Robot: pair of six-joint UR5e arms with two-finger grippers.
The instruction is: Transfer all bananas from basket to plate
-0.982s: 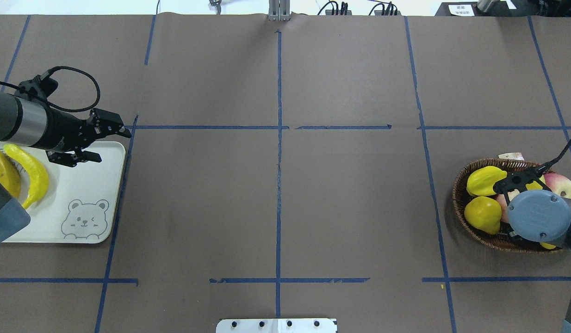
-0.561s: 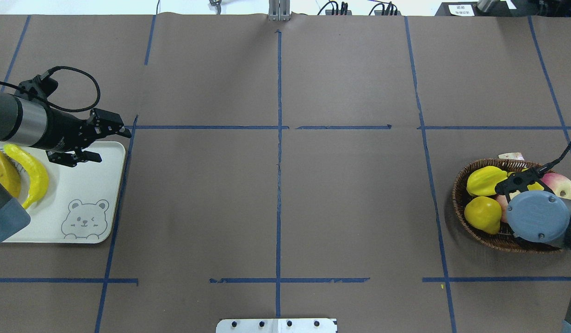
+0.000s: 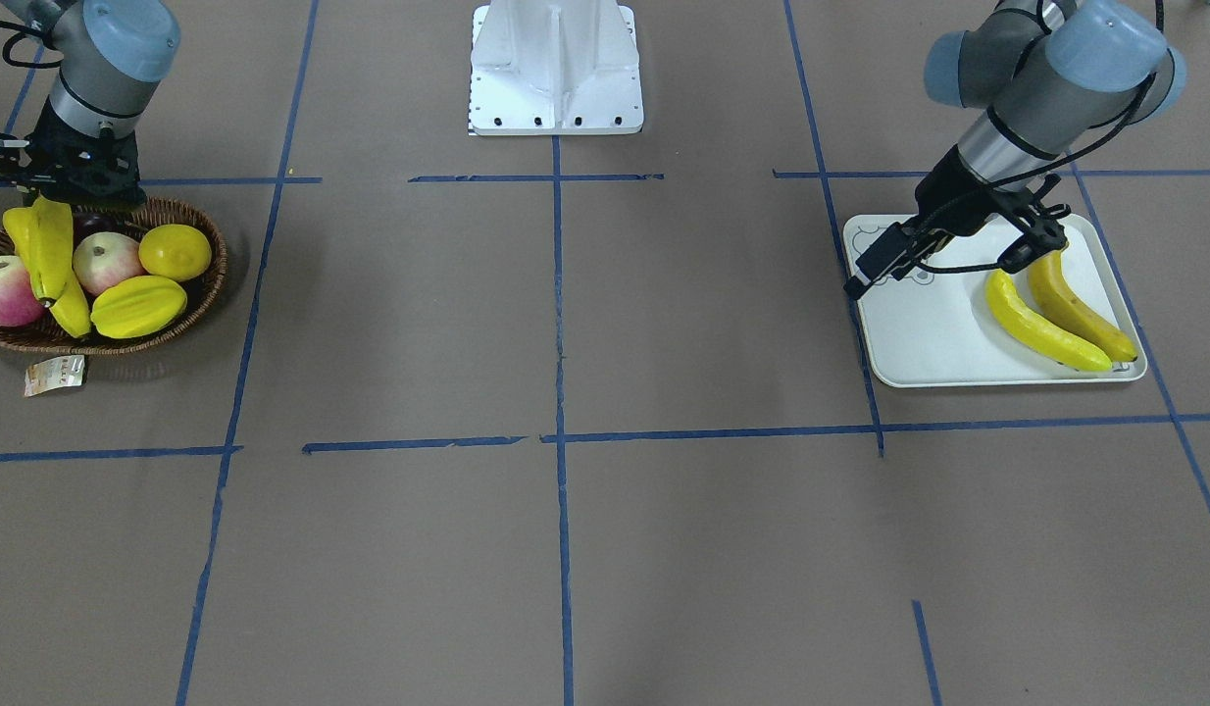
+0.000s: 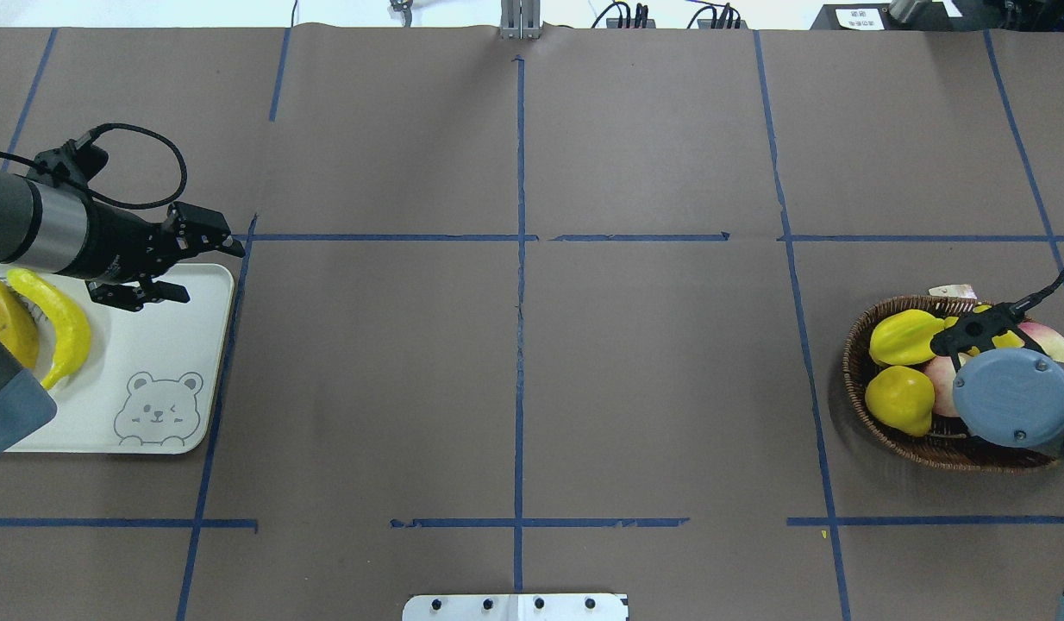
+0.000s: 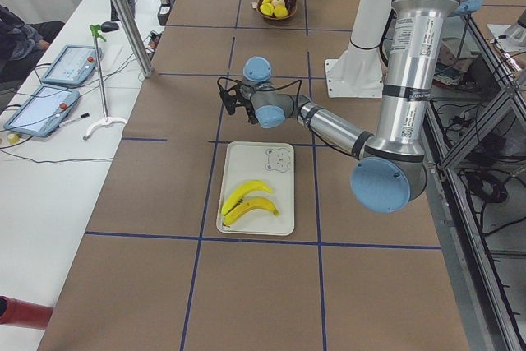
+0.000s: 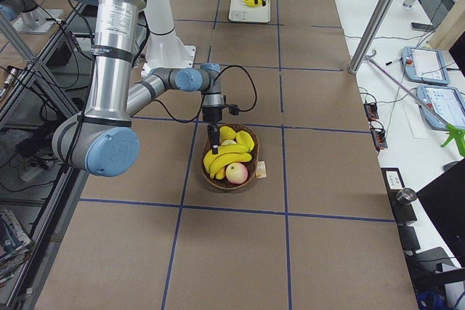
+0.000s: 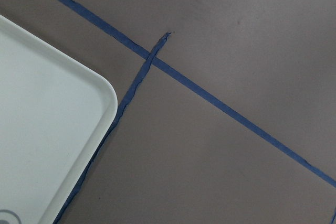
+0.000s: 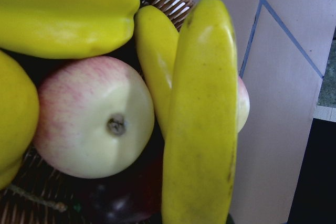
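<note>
The woven basket [image 3: 209, 294] sits at the right of the table in the overhead view [image 4: 853, 345]. My right gripper [image 3: 52, 192] hangs over its near rim, shut on the end of a banana [image 3: 48, 245]. That banana fills the right wrist view [image 8: 202, 119], lying over the other fruit. A second banana [image 3: 72, 310] lies under it [image 8: 157, 51]. The plate [image 4: 153, 345] with the bear print holds two bananas: a bright one [image 4: 62, 323] and a darker one [image 4: 6, 319]. My left gripper [image 4: 200, 272] is open and empty above the plate's far right corner [image 7: 100, 85].
The basket also holds a starfruit [image 4: 903, 336], a lemon [image 4: 898, 398] and two apples [image 3: 105, 260]. A paper tag [image 3: 54, 375] lies by the basket's far side. The robot base plate [image 3: 556, 69] is at the table's near edge. Blue tape lines cross the brown table.
My right wrist has barely moved over the basket, and its gripper has closed on the banana but not lifted it yet. My left arm has not moved.
</note>
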